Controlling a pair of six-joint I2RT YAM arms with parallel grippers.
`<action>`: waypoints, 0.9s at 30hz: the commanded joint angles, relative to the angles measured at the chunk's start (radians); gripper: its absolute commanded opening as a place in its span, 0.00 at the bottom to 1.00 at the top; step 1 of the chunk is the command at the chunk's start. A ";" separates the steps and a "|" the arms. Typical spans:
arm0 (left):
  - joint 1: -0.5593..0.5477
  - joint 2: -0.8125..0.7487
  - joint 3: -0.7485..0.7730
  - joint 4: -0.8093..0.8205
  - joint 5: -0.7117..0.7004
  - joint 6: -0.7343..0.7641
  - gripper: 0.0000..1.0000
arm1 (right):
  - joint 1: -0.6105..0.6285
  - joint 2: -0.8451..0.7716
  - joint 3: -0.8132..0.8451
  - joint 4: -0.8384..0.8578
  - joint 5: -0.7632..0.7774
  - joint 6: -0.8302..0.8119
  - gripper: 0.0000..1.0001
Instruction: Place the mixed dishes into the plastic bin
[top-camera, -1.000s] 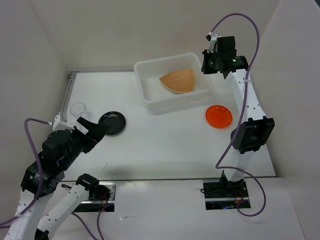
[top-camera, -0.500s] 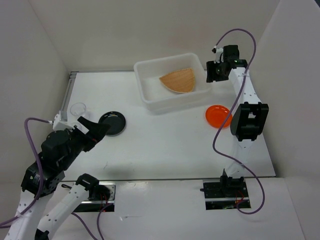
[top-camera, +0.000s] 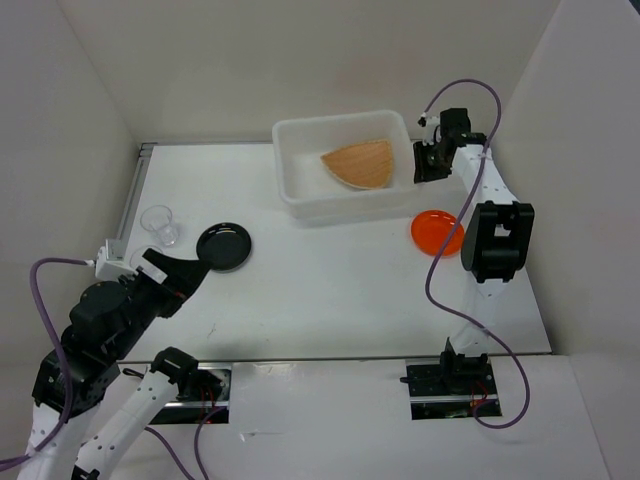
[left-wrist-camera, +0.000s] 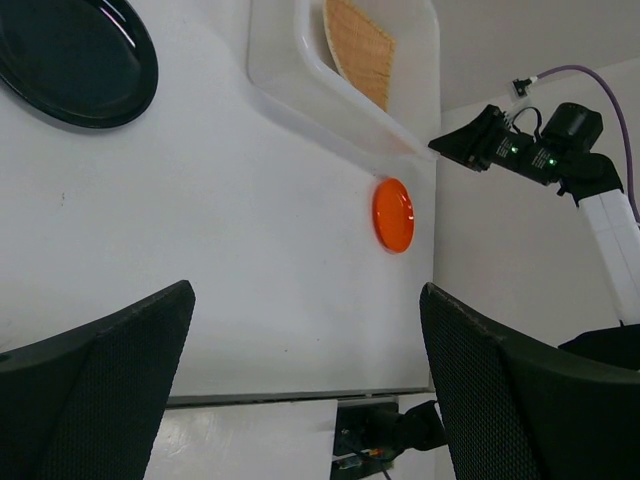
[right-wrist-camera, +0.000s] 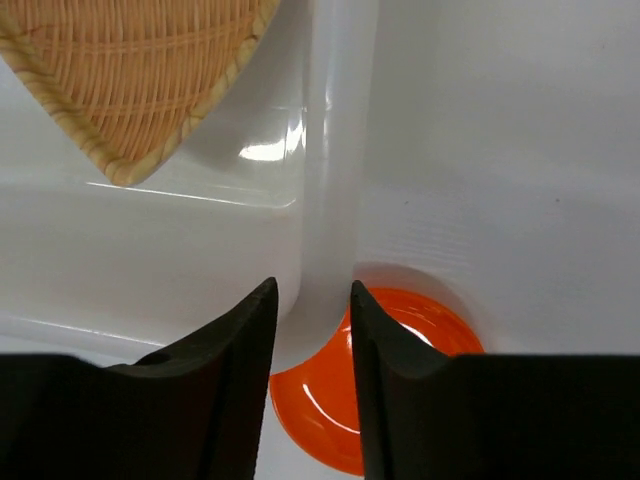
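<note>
The plastic bin (top-camera: 340, 122) stands at the back with the tan woven tray (top-camera: 360, 163) lying in it. My right gripper (top-camera: 425, 165) is at the bin's right wall; in the right wrist view its jaws (right-wrist-camera: 313, 290) straddle the rim (right-wrist-camera: 330, 150) closely, closing on it. The orange plate (top-camera: 437, 232) lies on the table just right of and nearer than the bin, and shows below the fingers (right-wrist-camera: 400, 400). The black plate (top-camera: 224, 246) lies at the left, with two clear cups (top-camera: 160, 222) beside it. My left gripper (top-camera: 185, 270) is open and empty, raised near the black plate.
White walls enclose the table on the left, back and right. The right arm's elbow (top-camera: 495, 240) hangs right of the orange plate. The left wrist view shows the black plate (left-wrist-camera: 75, 60), bin (left-wrist-camera: 300, 100) and orange plate (left-wrist-camera: 393, 214) ahead.
My right gripper came down from above the bin's right corner onto its right rim, and the bin shifted slightly. My left arm drew back only slightly toward the near left.
</note>
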 joint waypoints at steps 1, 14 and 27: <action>0.005 0.000 -0.004 0.012 0.000 -0.019 1.00 | 0.005 -0.029 -0.058 0.004 -0.013 -0.011 0.37; 0.005 0.019 -0.013 0.061 0.009 -0.001 1.00 | 0.071 -0.191 -0.212 -0.051 -0.118 0.041 0.29; 0.005 -0.011 -0.033 0.050 0.018 -0.010 1.00 | -0.036 -0.434 -0.263 0.050 -0.093 0.236 0.84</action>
